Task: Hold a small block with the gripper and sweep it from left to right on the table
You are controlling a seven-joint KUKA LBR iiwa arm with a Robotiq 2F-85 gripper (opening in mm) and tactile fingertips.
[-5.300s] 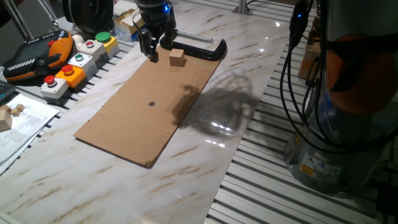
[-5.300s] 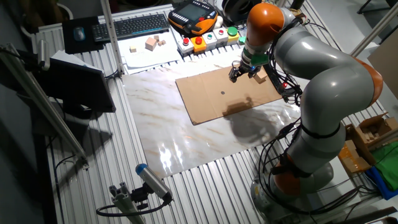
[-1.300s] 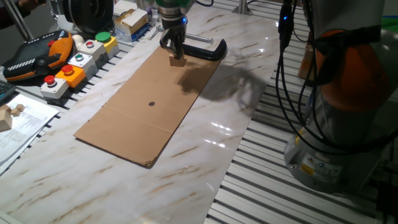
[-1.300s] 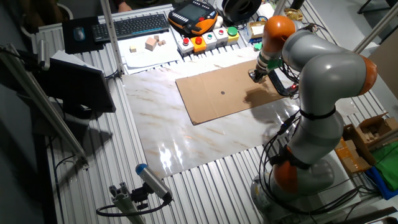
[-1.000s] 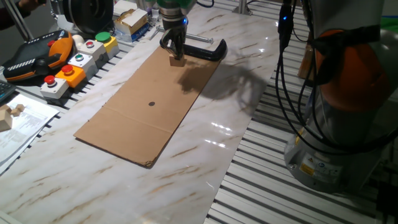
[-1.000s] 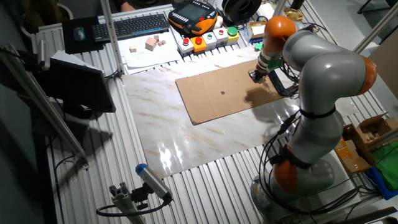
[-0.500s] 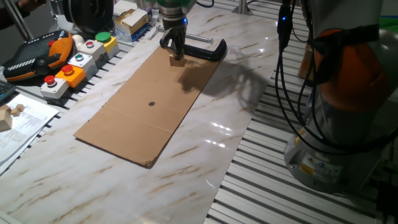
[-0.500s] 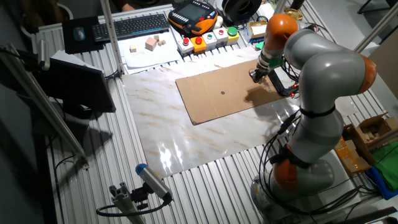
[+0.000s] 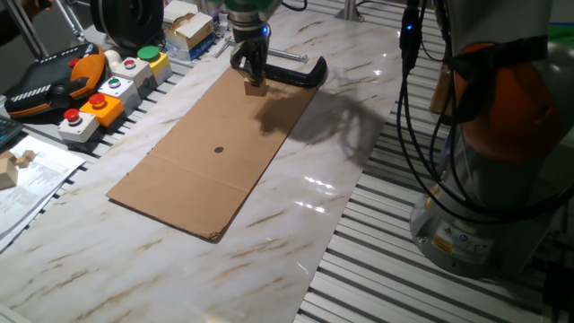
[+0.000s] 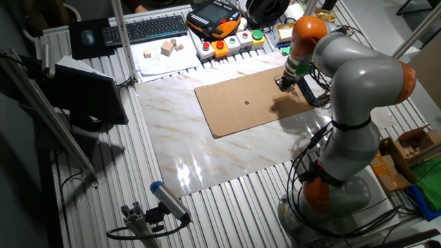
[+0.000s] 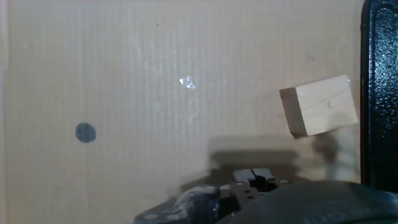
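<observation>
The small block [image 9: 256,88] is a light-tan cube lying on the brown cardboard sheet [image 9: 215,152] near its far corner, on the marble table [image 9: 359,117]. My gripper [image 9: 252,77] hangs well above the table, off the block's near side. In the hand view the block [image 11: 318,106] lies flat on the cardboard, up and to the right of the fingertips [image 11: 244,176], which are pressed together with nothing between them. The block is beside the fingers, not in them. In the other fixed view the gripper [image 10: 283,83] covers the block.
A black clamp [image 9: 296,72] lies just behind the block, and its bar [image 11: 379,93] runs along the block's right side. Button boxes [image 9: 108,90] and a teach pendant [image 9: 54,76] line the left edge. The robot base [image 9: 484,179] stands at the right.
About five seconds ago the gripper stood open left of the block; it has since moved right and shut. Nothing has visibly moved in the last second.
</observation>
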